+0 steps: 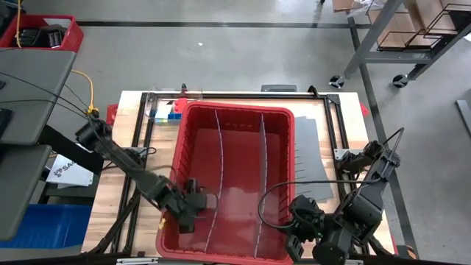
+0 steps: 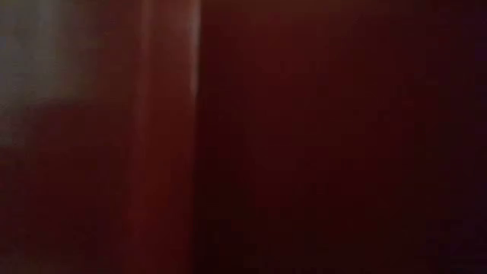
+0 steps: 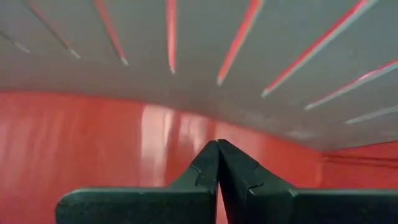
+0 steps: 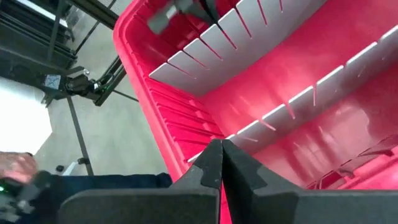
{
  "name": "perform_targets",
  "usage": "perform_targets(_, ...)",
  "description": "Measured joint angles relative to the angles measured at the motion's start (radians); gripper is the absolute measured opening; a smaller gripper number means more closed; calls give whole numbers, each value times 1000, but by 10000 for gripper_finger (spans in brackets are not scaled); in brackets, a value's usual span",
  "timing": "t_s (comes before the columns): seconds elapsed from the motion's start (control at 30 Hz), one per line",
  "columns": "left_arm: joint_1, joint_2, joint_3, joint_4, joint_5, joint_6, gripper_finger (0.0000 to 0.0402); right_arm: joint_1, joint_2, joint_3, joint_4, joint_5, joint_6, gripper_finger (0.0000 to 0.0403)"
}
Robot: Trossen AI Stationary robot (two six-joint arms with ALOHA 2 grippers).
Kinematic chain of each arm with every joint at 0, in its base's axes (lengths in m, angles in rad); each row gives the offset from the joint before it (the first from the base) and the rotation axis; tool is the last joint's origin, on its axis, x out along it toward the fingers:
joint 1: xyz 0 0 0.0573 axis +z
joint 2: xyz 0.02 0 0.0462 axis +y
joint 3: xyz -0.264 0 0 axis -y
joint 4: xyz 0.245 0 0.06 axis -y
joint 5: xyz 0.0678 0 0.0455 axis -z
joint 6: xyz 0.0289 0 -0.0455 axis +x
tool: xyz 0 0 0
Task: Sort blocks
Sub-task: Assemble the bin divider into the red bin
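Observation:
A few small coloured blocks [image 1: 174, 114] lie on the table, just outside the far left corner of the big red bin [image 1: 288, 147]. No block shows inside the bin. My left gripper [image 1: 195, 206] is down in the bin's left compartment near its near end. It is shut [image 3: 217, 149] with nothing in it, and it faces a grey slotted divider [image 3: 205, 50]. My right gripper [image 1: 294, 221] hangs over the bin's near right corner. It is also shut [image 4: 221, 146] with nothing in it, and it points across the bin toward the left arm [image 4: 180, 9].
Two curved grey dividers [image 1: 221, 169] [image 1: 261, 184] split the bin into three long compartments. A flat grey sheet [image 1: 309, 162] lies on the table right of the bin. The bin's red wall [image 2: 304, 137] fills the low view. A person's hand [image 4: 15, 165] shows beyond the near edge.

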Motion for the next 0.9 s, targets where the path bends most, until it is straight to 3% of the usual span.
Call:
perform_targets(0.13,43,-151,0,-52,-45,12,0,-2,0,0,3,1,-7,0)
perform_targets(0.33,70,-421,39,-110,-206,-2,0,-21,1,0,44,81,-58,0)
perform_targets(0.47,68,-549,77,-109,-292,-48,0,-78,13,0,144,80,-157,0)
perform_targets(0.63,14,-637,110,-170,-337,-105,0,-216,92,0,406,-119,-383,0)
perform_targets(0.77,-56,-631,130,-484,-333,-316,0,-294,178,0,442,-274,-431,0)
perform_targets(0.9,-141,-582,128,-720,-211,-541,0,-317,221,0,414,-325,-393,0)
